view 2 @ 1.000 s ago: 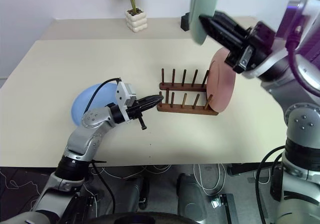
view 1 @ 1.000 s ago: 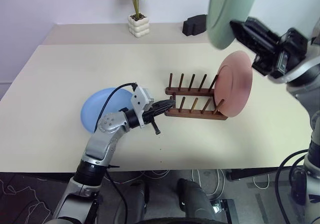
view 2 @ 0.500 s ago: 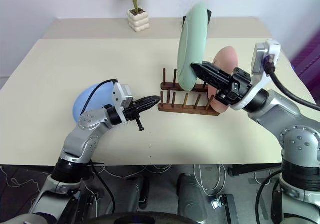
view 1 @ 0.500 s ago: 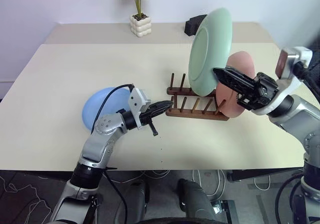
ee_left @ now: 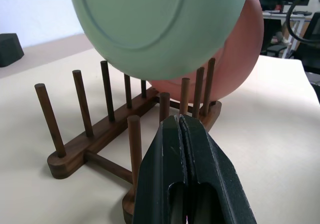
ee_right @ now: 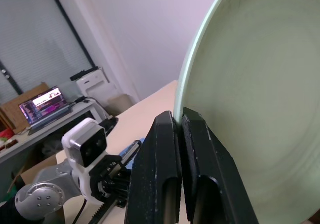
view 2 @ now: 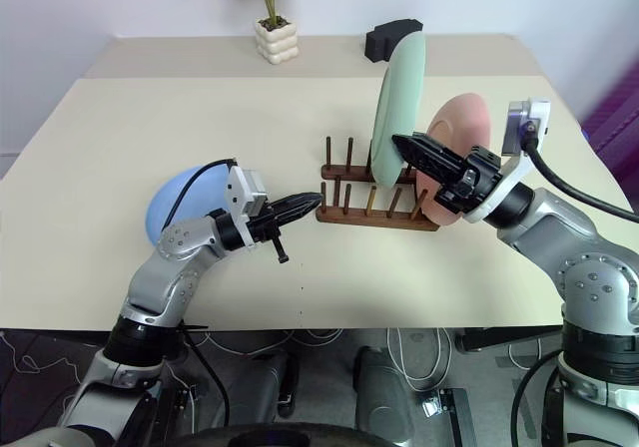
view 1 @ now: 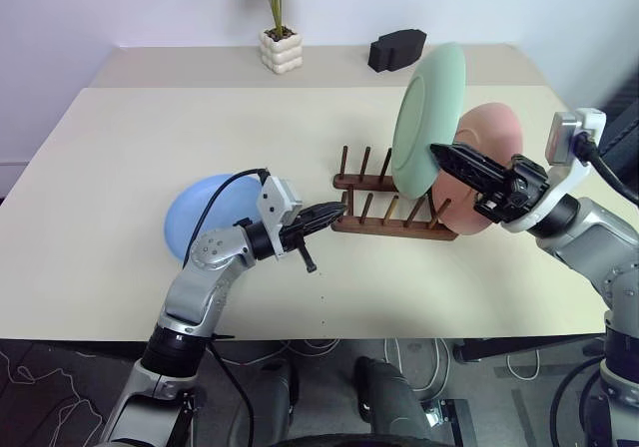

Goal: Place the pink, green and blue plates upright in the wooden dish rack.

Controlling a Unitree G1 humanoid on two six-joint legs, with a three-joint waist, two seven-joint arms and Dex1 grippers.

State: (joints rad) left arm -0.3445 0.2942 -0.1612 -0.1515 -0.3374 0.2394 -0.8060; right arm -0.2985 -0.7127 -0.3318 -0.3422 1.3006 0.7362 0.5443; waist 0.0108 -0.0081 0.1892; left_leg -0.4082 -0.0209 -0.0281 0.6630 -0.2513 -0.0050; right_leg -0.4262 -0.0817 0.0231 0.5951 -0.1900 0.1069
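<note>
Mint green plate (view 1: pixel 427 118), salmon pink plate (view 1: pixel 479 168), dark brown rack (view 1: pixel 384 213).

Left gripper (view 1: pixel 337 211) at frame centre, fingers pressed together, arm reaching up from lower left. Right gripper (view 1: pixel 439 153) at centre right, fingers clamped on green plate (view 1: pixel 427 118), arm entering from right edge.

- Bright, even, diffuse light from above; no glare on the table (view 1: pixel 120 188).
- Soft, faint shadows beneath the wooden dish rack (view 1: pixel 389 203) and blue plate (view 1: pixel 205 216).
- Head views sharp throughout.
- Blurred close up: green plate (ee_left: pixel 160 24), left gripper (ee_left: pixel 182 129).
</note>
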